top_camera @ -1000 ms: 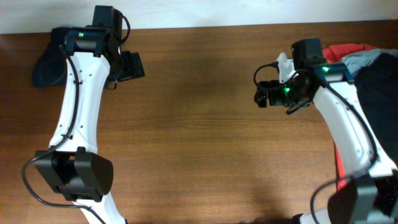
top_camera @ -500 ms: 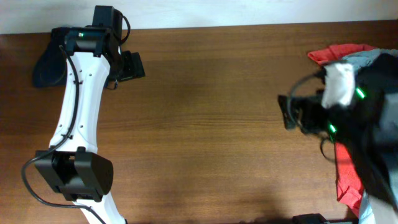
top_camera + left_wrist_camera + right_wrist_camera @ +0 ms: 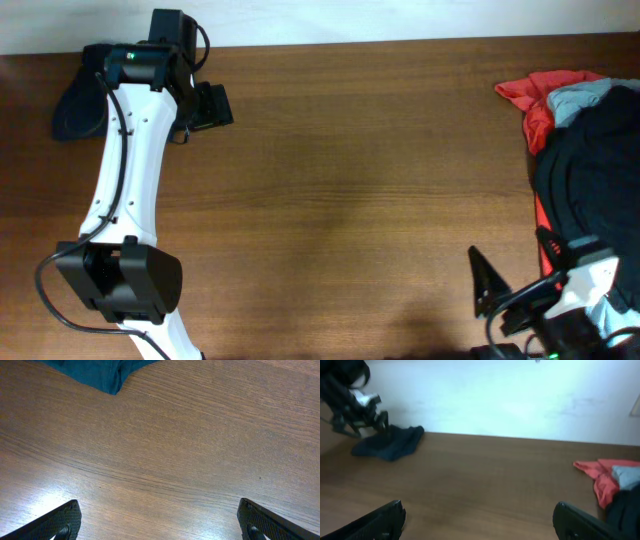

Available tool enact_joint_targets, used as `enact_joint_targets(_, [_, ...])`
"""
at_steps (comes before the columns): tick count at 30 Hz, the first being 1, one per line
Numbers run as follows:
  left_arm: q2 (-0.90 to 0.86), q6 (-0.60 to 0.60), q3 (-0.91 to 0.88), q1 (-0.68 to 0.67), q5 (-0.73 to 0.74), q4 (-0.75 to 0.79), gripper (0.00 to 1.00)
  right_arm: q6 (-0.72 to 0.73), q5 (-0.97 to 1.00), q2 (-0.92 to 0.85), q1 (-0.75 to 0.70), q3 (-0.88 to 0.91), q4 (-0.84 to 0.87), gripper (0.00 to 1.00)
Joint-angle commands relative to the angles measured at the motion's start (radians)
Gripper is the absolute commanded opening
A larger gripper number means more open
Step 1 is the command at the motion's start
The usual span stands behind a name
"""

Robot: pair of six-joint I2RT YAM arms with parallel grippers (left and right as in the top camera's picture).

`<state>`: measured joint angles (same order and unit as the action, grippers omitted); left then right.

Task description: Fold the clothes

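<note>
While the shorts [image 3: 72, 108] lie heaped at the table [image 3: 350, 180] corner, the left gripper [image 3: 159, 524] and right gripper [image 3: 479, 524] hang empty, fingers [image 3: 61, 519] wide apart.

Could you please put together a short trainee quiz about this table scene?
1. True or false: the left tool is shut on the navy shorts.
2. Where do the navy shorts lie? A: at the far left corner of the table; B: in its middle; C: in the heap on the right.
3. Fill in: the red garment lies partly under a ___ garment.
Key: 1 false, it is open and empty; 2 A; 3 black, the black garment.
</note>
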<state>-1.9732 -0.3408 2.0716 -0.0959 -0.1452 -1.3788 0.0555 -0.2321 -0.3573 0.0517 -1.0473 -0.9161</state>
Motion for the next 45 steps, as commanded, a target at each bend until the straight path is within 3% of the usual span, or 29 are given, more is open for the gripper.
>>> enact_joint_targets(1, [0.009,-0.010,-0.005,-0.002,0.002,0.002,0.99,0.005,0.013,0.138,-0.006,0.203,0.102,0.99])
enact_joint_targets(6, [0.009,-0.010,-0.005,-0.002,0.002,0.002,0.99,0.005,0.008,0.307,-0.006,0.536,0.426,0.99])
enact_joint_targets(13, [0.009,-0.010,-0.005,-0.002,0.002,0.002,0.99,0.005,0.022,0.351,-0.006,0.858,0.855,0.99])
enact_joint_targets(18, [0.009,-0.010,-0.005,-0.002,0.002,0.002,0.99,0.005,0.055,0.353,-0.006,0.978,0.987,0.99])
enact_joint_targets(31, [0.009,-0.010,-0.005,-0.002,0.002,0.003,0.99,0.005,0.061,0.353,-0.006,1.010,0.970,0.99])
enact_joint_targets(45, [0.009,-0.010,-0.005,-0.002,0.002,0.002,0.99,0.005,0.061,0.354,-0.006,1.012,0.840,0.99])
